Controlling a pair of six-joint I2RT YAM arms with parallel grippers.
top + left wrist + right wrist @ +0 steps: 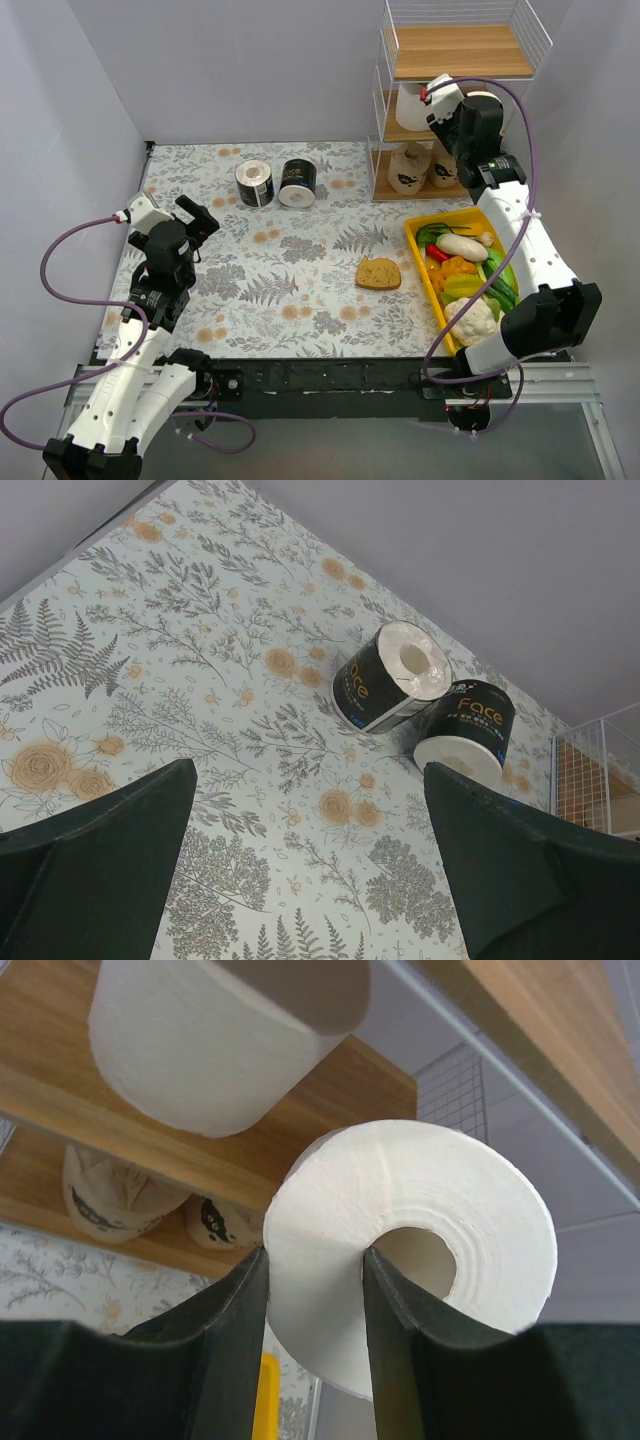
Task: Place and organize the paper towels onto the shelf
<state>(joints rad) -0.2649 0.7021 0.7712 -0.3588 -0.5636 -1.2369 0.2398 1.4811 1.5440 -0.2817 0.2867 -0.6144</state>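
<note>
Right tool (315, 1252) hides the pinched white roll (450, 1180)'s lower rim.

Tan rolls (408, 170) on bottom tier of shelf (455, 50), black rolls (298, 183) outside

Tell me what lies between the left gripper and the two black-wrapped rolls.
Only bare floral tablecloth. The left wrist view shows it between the open left gripper and the black-wrapped rolls; the top view agrees.
</note>
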